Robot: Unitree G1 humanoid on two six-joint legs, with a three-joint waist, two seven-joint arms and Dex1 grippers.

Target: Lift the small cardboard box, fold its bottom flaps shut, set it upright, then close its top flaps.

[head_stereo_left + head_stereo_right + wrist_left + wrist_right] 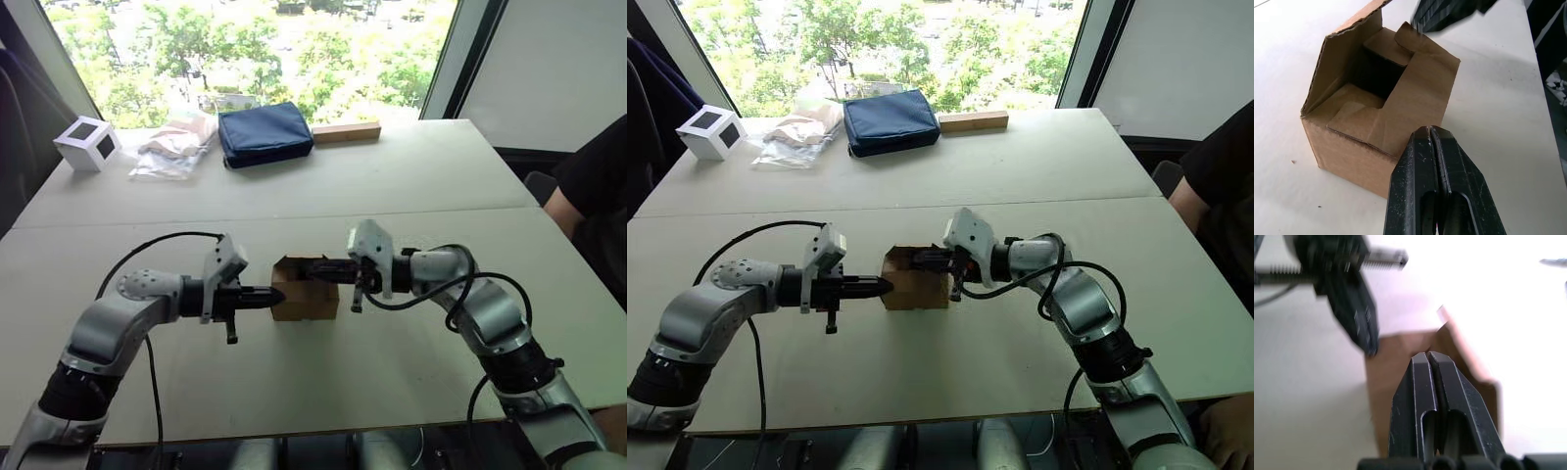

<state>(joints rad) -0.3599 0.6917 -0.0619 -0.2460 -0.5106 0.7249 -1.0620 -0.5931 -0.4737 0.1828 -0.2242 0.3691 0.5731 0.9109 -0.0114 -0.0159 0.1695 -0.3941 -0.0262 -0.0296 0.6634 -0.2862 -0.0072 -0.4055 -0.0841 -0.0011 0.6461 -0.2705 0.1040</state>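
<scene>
The small cardboard box sits on the table between my two grippers, its open end facing up. Its top flaps are partly folded inward, leaving a dark gap, and one flap still stands up. The bottom flaps are hidden under the box. My left gripper is shut, with its tip at the box's left side near the upper edge. My right gripper is shut too, reaching over the box's top from the right. In the right wrist view its tip lies over the brown box, and the left gripper shows beyond.
At the table's far side are a white cube with black squares, a plastic bag, a navy pouch and a long wooden block. A person in black sits at the right edge.
</scene>
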